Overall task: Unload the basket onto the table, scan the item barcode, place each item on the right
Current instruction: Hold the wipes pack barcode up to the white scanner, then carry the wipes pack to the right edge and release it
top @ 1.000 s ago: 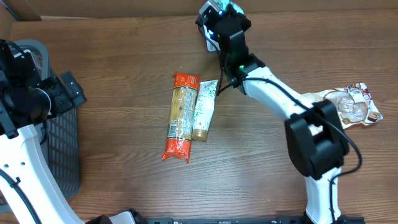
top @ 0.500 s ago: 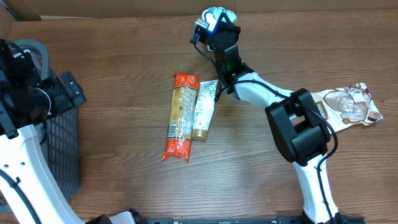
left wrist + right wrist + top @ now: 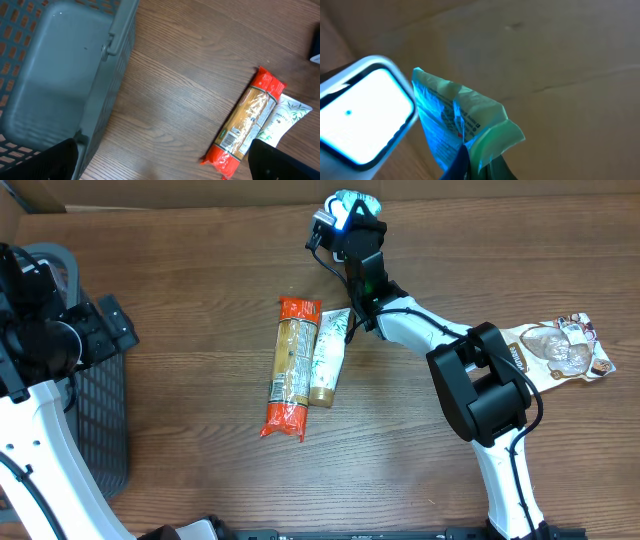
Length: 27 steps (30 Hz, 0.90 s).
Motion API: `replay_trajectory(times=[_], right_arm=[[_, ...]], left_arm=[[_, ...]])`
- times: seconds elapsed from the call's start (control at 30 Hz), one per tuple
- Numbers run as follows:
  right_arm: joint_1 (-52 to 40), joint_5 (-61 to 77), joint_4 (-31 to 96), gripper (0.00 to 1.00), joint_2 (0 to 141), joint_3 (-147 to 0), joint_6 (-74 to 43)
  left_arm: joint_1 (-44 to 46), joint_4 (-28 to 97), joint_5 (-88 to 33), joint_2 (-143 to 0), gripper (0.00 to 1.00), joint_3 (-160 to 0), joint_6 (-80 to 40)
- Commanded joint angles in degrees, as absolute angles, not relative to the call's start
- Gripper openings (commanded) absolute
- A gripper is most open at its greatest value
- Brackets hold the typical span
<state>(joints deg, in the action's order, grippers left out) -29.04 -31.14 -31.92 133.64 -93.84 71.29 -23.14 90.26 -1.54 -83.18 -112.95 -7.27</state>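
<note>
My right gripper (image 3: 345, 222) is at the far edge of the table, shut on a small green-and-white packet (image 3: 352, 200). In the right wrist view the packet (image 3: 455, 120) stands up from between the fingers (image 3: 457, 165), lit blue. It is right beside the glowing white face of the scanner (image 3: 360, 115). Small print shows on the packet's side facing the scanner; I cannot make out a barcode. My left gripper (image 3: 105, 330) hovers open over the left of the table, at the rim of the basket (image 3: 120, 35), with nothing between its fingers (image 3: 60, 160).
An orange pasta packet (image 3: 293, 365) and a white-green tube (image 3: 328, 355) lie side by side mid-table. A snack bag (image 3: 565, 350) lies at the right edge. The grey mesh basket (image 3: 100, 410) stands at the left. A cardboard wall (image 3: 560, 50) rises behind the scanner.
A second ago the right wrist came down lower, with a small shift sideways, bringing the packet into sight. Over the last half second nothing has moved. The left arm is still.
</note>
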Motion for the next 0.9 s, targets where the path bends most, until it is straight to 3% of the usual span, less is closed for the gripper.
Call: replay_trajectory(times=[0.0, 0.2, 0.4, 0.6, 0.73, 0.87], right_arm=[[-29.9, -35.7, -36.1, 0.04, 133.1, -94.9, 69.2], [-33.2, -41.3, -34.0, 0.04, 127.7, -94.9, 68.1], [-36.5, -40.6, -11.6, 0.04, 116.9, -94.9, 55.7], [-37.0, -33.1, 10.7, 0.04, 103.6, -94.9, 26.9], [-34.1, -16.5, 28.3, 0.04, 94.1, -94.9, 4.9], [-26.2, -0.4, 42.8, 0.04, 88.1, -94.9, -8.3]], left_arm=[[-23.2, 90.1, -2.0, -83.2, 1.00, -113.0, -6.4], [-23.2, 90.1, -2.0, -83.2, 1.00, -113.0, -6.4], [-23.2, 90.1, -2.0, -83.2, 1.00, -113.0, -6.4], [-23.2, 90.1, -2.0, -83.2, 1.00, -113.0, -6.4], [-23.2, 90.1, -2.0, -83.2, 1.00, -113.0, -6.4], [-23.2, 90.2, -2.0, -83.2, 1.00, -113.0, -6.4]])
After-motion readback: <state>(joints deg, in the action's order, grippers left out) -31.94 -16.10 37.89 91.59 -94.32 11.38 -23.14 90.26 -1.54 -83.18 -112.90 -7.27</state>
